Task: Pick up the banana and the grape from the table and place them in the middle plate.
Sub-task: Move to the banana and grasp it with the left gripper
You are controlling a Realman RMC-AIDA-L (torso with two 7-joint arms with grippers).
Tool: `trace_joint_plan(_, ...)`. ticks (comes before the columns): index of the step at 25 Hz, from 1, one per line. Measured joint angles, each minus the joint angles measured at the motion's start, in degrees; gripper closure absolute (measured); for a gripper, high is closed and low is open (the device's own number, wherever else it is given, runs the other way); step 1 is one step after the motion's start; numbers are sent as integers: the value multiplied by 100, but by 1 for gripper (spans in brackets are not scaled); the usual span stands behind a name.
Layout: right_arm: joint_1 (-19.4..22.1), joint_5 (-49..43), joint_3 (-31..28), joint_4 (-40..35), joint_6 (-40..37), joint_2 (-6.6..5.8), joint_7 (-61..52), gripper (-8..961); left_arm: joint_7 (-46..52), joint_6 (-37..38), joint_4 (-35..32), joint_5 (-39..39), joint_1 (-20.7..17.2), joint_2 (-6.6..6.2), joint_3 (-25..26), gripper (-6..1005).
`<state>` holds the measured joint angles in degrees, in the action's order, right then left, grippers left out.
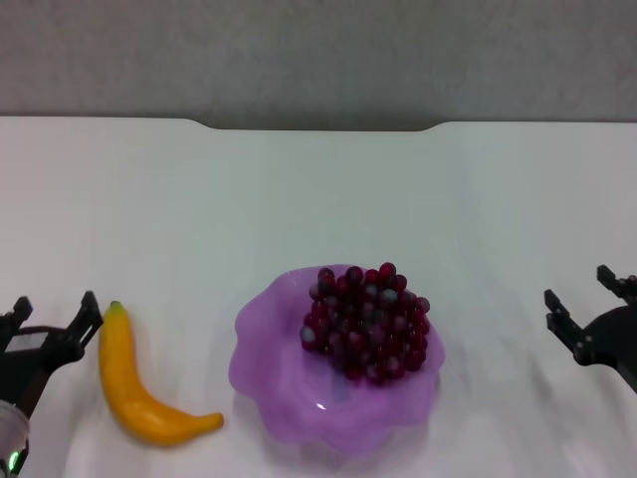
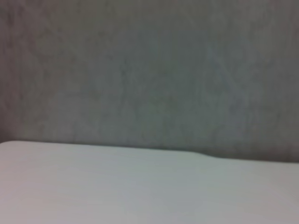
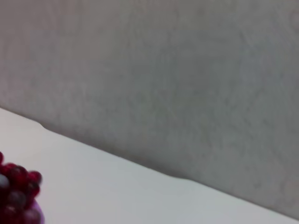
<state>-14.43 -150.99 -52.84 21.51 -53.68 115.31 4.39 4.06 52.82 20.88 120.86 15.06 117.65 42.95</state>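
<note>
The translucent purple plastic plate with its wavy, flower-like rim (image 1: 269,368) sits at about 6 o'clock on the plain white, smooth table (image 1: 318,189), near the front edge. The bunch of small, glossy, dark red-purple grapes (image 1: 366,322) already lies inside it, heaped toward the plate's 2 o'clock side, so that half of the task looks done. The right wrist view catches only the top of the bunch (image 3: 16,193) in one corner, against the white table (image 3: 163,70).

The curved, glossy yellow-orange banana with a small green stem tip (image 1: 139,388) is not yet in the plate. It lies flat on the table at about 9 o'clock from the plate, apart from the rim, its stem end pointing away from the robot and its other end curling toward the plate.

The left gripper (image 1: 52,321) hovers just beside the banana's stem end, on the side away from the plate, its fingers spread and holding nothing. That placement suits a reach for the banana, which seems the step in hand. The right gripper (image 1: 587,299) hangs well off at 3 o'clock, also spread and empty, probably kept clear of the plate. The left wrist view shows only bare table and wall.
</note>
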Motion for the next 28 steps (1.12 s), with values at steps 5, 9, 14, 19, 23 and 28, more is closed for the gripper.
trace_joint_plan(5,-85,88,97,-207,29,3,-187,229,14,-5,596,-7,-79,-102,34,108)
trace_joint_plan(9,-85,94,99,-230,90,10,-175,229,-251,-394,1609,35,-290,-324,293,109)
trace_joint_plan(14,-82,97,99,-206,112,3,-175,229,-1777,-2480,3434,44,-810,-493,1615,109)
trace_joint_plan(19,-81,95,99,-213,125,0,-175,229,-3498,-4861,4741,-92,-1323,-71,3094,108)
trace_joint_plan(23,-72,77,99,-192,151,0,-174,229,-3738,-6617,5264,-238,-1371,-89,3861,109)
trace_joint_plan(28,-85,66,99,-178,250,-3,-173,229,-3018,-8191,5406,669,-1132,-71,4671,108)
